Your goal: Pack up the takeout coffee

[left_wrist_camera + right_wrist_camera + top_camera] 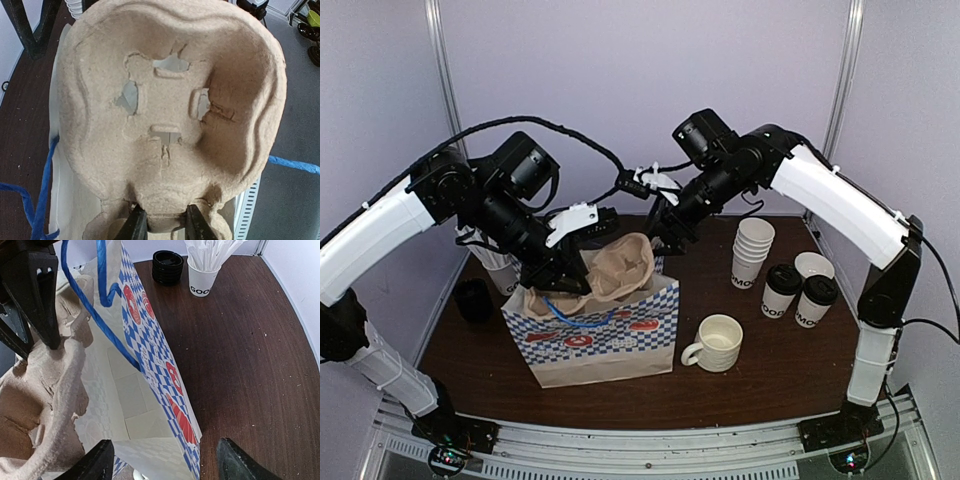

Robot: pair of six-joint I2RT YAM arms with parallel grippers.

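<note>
The takeout coffee, two white paper cups with black lids [782, 290] [817, 299], stands on the table at the right, away from both grippers. A blue-checked paper bag [592, 335] stands open at the centre. A brown pulp cup carrier [623, 264] [170, 110] sticks out of the bag's mouth. My left gripper [578, 262] [165, 224] is shut on a rib at the carrier's middle. My right gripper [665, 238] [165, 462] is open just above the bag's rim, one finger [95, 465] over the inside and the other [240, 465] outside the bag wall [150, 340], holding nothing.
Behind the lidded cups are a stack of lidless paper cups [752, 250] and a single open cup [814, 265]. A white ceramic mug [715, 343] sits right of the bag. At the left are stacked black lids [473, 300] [167, 265] and a cup of white sticks [205, 270].
</note>
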